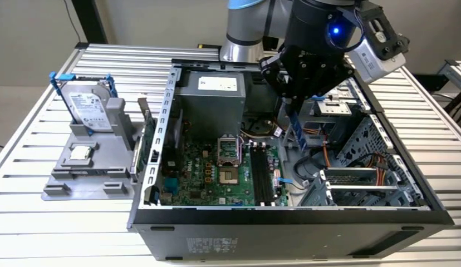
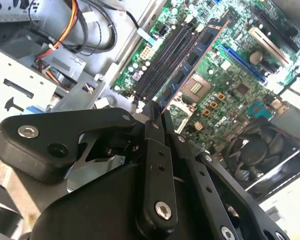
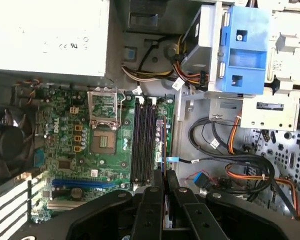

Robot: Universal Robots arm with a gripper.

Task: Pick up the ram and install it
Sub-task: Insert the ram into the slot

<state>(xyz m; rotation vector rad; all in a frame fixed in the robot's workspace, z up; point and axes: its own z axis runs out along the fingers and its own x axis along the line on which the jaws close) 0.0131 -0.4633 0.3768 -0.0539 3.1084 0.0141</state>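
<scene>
A table (image 1: 45, 239) of silver metal slats spans the frame from the upper left to the lower edge, its slats running left to right. An open computer case (image 1: 290, 231) lies on its side on the slats, across the middle and lower right. Just beside the case, at the middle left, a grey stand (image 1: 86, 172) sits flat on the table.

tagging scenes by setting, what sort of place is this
Probably a robotics lab or test cell: an open computer case sits on a slatted metal table, a grey fixture beside it holds a hard drive, and the gripper holds the ram over the case.
</scene>
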